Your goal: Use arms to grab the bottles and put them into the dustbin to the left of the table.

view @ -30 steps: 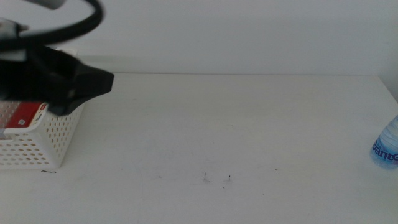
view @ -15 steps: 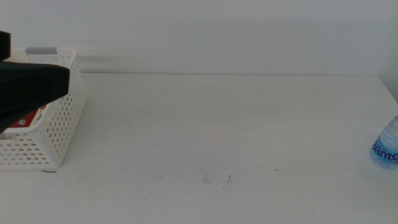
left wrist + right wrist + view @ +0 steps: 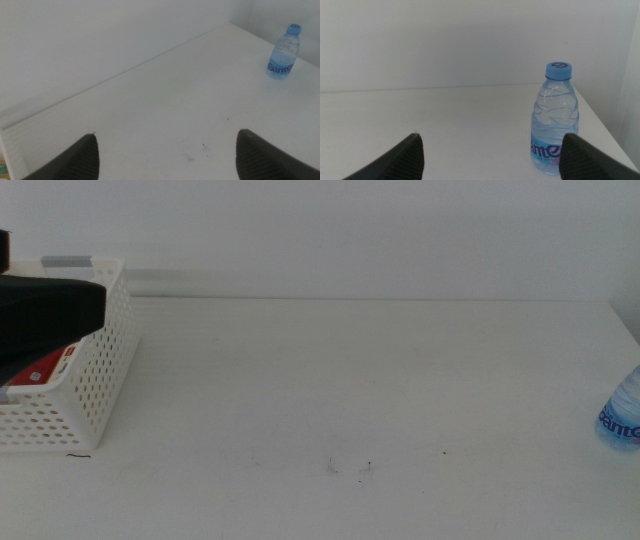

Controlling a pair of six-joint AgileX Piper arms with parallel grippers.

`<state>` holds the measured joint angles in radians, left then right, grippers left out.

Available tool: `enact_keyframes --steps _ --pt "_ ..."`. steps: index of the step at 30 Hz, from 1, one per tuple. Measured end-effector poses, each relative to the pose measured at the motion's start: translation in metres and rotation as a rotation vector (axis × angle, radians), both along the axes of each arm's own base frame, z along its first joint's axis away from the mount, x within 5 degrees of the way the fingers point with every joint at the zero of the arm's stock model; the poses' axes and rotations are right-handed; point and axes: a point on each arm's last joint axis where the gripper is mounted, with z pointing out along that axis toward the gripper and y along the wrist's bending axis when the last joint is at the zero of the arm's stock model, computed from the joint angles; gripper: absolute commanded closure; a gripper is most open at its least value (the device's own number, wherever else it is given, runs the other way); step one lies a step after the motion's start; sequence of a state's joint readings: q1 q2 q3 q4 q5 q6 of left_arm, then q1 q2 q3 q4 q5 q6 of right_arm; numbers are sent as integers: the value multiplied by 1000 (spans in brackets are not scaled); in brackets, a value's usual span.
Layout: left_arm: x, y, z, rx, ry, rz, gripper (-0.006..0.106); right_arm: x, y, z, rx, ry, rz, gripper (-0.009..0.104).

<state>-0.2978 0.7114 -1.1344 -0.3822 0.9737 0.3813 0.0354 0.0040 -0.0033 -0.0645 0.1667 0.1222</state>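
Upright clear ribbed bottle [image 3: 555,119], perforated white dustbin [image 3: 95,385], both tools [image 3: 165,155] [image 3: 492,155] wide.

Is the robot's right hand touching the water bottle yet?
Apart. In the right wrist view the right gripper has open jaws with nothing between them, and the water bottle stands upright on the table beyond them.

We see a clear, glossy plastic bottle [image 3: 555,120], a perforated white plastic basket [image 3: 85,395], and a smooth matt table [image 3: 350,380].
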Motion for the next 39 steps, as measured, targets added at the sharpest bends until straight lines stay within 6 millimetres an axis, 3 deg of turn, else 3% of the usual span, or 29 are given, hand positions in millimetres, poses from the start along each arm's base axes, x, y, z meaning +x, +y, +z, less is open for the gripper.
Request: enact_keyframes --steps 16,27,33,39 --pt "1 1 1 0 -11 9 7 4 0 4 -33 -34 -8 8" --pt "1 1 1 0 -11 9 7 53 0 -14 -54 198 -3 8" --pt "1 1 1 0 -11 9 7 80 -2 -27 -35 207 -20 8" --pt "1 1 1 0 -11 9 7 95 -9 -43 -56 247 -92 8"
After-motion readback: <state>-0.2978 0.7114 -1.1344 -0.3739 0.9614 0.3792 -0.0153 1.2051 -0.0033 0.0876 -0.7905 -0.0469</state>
